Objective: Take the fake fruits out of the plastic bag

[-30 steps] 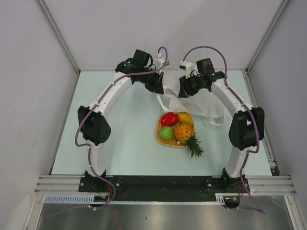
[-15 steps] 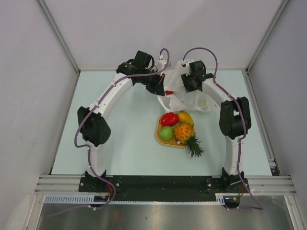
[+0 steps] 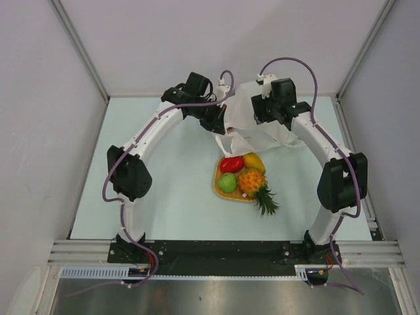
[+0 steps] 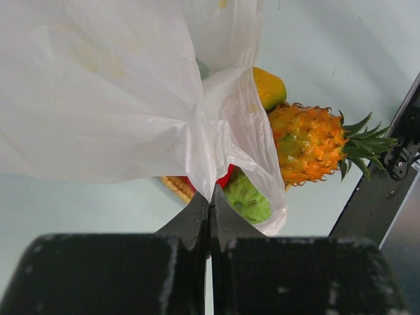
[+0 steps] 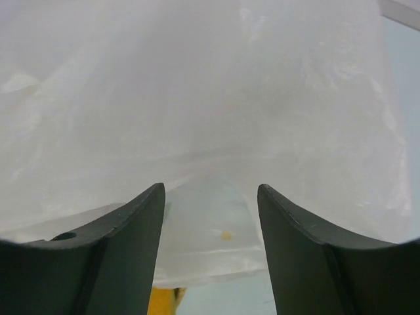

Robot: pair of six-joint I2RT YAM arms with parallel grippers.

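Arching up from its base at the near left of the table [image 3: 164, 197], the left arm [image 3: 141, 141] bends at the elbow and reaches toward the far middle, its wrist turned inward. The left gripper [image 4: 209, 193] is pressed together on a gathered fold of the plastic bag [image 4: 98, 85], and the thin white film fans out from that pinch.

The right arm [image 3: 328, 147] mirrors it, rising from the near right, folding at its elbow and stretching in from the far right side. The right gripper [image 5: 210, 220] stands with its fingers [image 5: 131, 230] apart. Crinkled bag film fills the view ahead of them and shows in the gap, but nothing is clamped.

In the overhead view the bag hangs bunched between the two wrists at the far middle of the table, with a loop handle trailing down toward the tray [image 3: 237, 197].

Four fake fruits lie outside the bag, grouped on the orange woven tray near the table's centre:
- the pineapple [image 3: 252, 182] at the near right, its green crown overhanging the rim
- the mango [image 3: 254, 161] behind it
- a red piece [image 3: 231, 163] at the far left
- the green apple [image 3: 228, 183] at the near left

From the left wrist, a hanging edge of the bag partly veils the apple and the red piece.
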